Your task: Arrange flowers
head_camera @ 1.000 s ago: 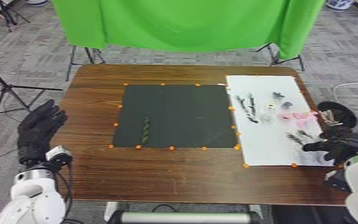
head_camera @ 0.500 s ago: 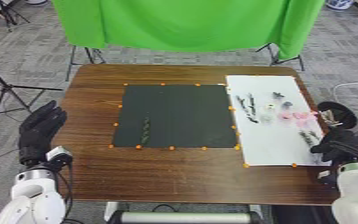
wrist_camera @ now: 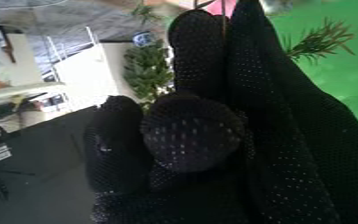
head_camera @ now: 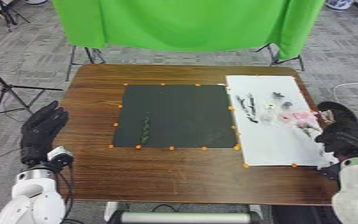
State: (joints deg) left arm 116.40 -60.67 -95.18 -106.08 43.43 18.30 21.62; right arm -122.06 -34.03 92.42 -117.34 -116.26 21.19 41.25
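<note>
My right hand (head_camera: 344,139) is over the white sheet's (head_camera: 269,147) right edge, beside the dark container, shut on a green sprig (head_camera: 310,130). In the right wrist view, curled black-gloved fingers of my right hand (wrist_camera: 191,131) are close to the camera; a needled sprig (wrist_camera: 322,42) and a bit of pink flower (wrist_camera: 218,7) stick out beyond them. The glove hides the grip. Pink flowers (head_camera: 297,118) and dark twigs (head_camera: 246,107) lie on the sheet. One green stem (head_camera: 145,131) lies on the black mat (head_camera: 180,110). At the table's left, my left hand (head_camera: 42,131) is open.
The black container (head_camera: 335,109) with stems stands at the table's (head_camera: 167,177) right edge, partly behind my right hand. Orange dots line the mat and sheet. A green cloth (head_camera: 189,25) hangs beyond the far edge.
My right hand has risen a little, with barely any sideways movement, and the green sprig has moved with it. The left hand has stayed put.
</note>
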